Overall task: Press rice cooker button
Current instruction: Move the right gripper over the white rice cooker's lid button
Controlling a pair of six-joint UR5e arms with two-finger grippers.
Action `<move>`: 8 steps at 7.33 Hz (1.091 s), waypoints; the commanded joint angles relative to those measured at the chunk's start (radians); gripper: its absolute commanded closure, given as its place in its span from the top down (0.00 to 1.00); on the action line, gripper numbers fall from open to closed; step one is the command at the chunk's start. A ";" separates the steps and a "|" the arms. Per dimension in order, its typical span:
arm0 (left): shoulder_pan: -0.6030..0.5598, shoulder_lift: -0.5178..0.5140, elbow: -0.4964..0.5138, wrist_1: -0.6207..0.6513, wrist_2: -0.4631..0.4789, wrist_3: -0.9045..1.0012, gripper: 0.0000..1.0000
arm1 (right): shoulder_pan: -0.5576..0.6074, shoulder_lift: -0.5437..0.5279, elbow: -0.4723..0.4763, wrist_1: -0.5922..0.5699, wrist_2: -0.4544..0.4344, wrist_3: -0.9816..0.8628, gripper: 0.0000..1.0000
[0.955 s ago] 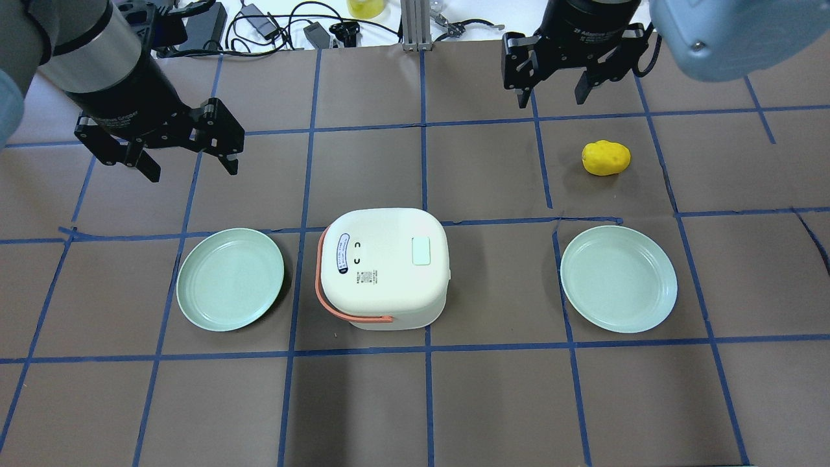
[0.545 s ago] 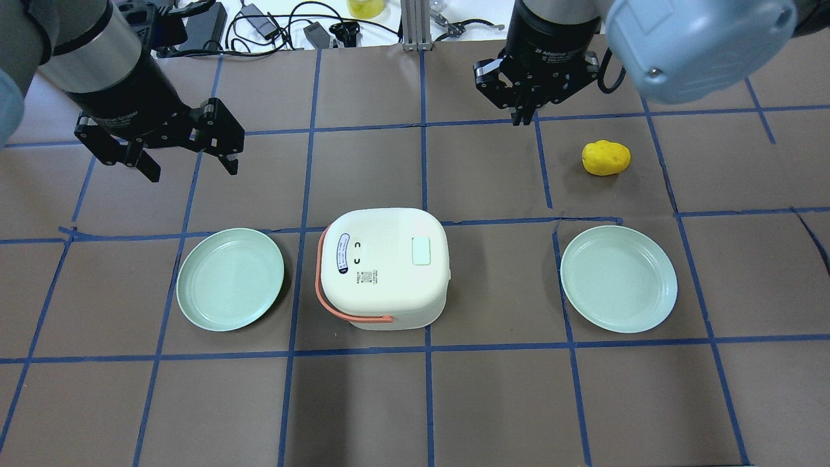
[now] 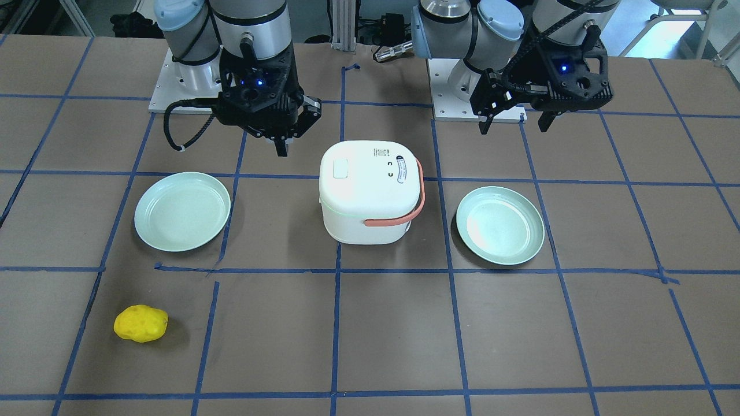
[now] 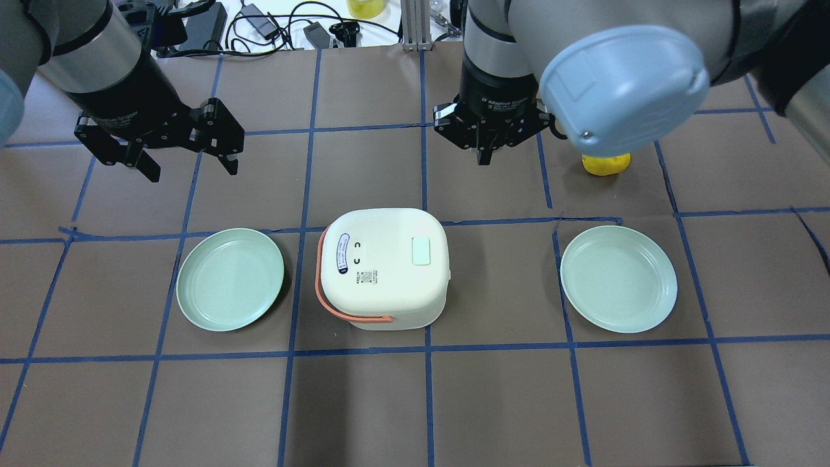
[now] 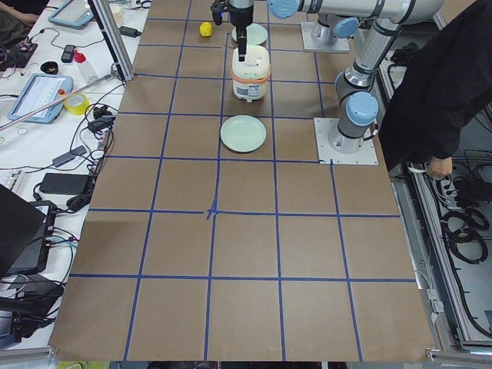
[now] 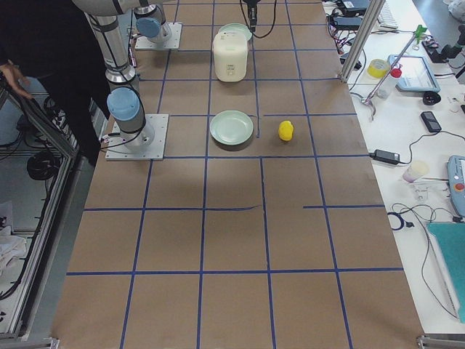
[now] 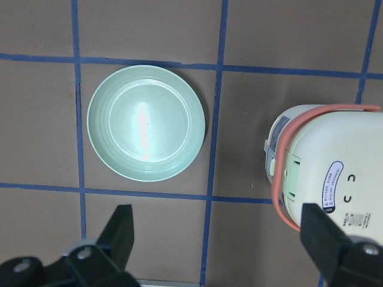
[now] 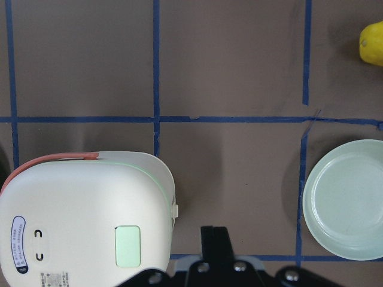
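Note:
The white rice cooker with an orange handle stands at the table's middle, lid shut. Its pale green button is on the lid's right side and also shows in the front view and the right wrist view. My right gripper is shut and empty, hovering beyond the cooker and a little right of the button; the front view shows it too. My left gripper is open and empty, far left of the cooker, above the table.
Two pale green plates lie either side of the cooker, one on the left and one on the right. A yellow lumpy object lies at the back right, partly hidden by my right arm. Cables lie beyond the far table edge.
My right gripper has shut its fingers and moved left and nearer the cooker. The left arm has not moved.

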 commanded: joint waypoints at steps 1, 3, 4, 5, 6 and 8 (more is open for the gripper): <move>0.000 0.000 0.000 0.000 0.000 -0.001 1.00 | 0.078 0.038 0.070 -0.070 0.002 0.024 0.00; 0.000 0.000 0.000 0.000 0.000 -0.001 1.00 | 0.112 0.061 0.110 -0.105 0.004 0.044 0.00; 0.000 0.000 0.000 0.000 0.000 -0.001 1.00 | 0.115 0.065 0.122 -0.110 0.014 0.061 0.00; 0.000 0.000 0.000 0.000 0.000 -0.001 1.00 | 0.123 0.071 0.142 -0.137 0.055 0.080 0.00; 0.000 0.000 0.000 0.000 0.000 0.001 1.00 | 0.127 0.075 0.171 -0.174 0.057 0.081 0.00; 0.000 0.000 0.000 0.000 0.000 0.001 1.00 | 0.137 0.079 0.201 -0.205 0.057 0.082 0.00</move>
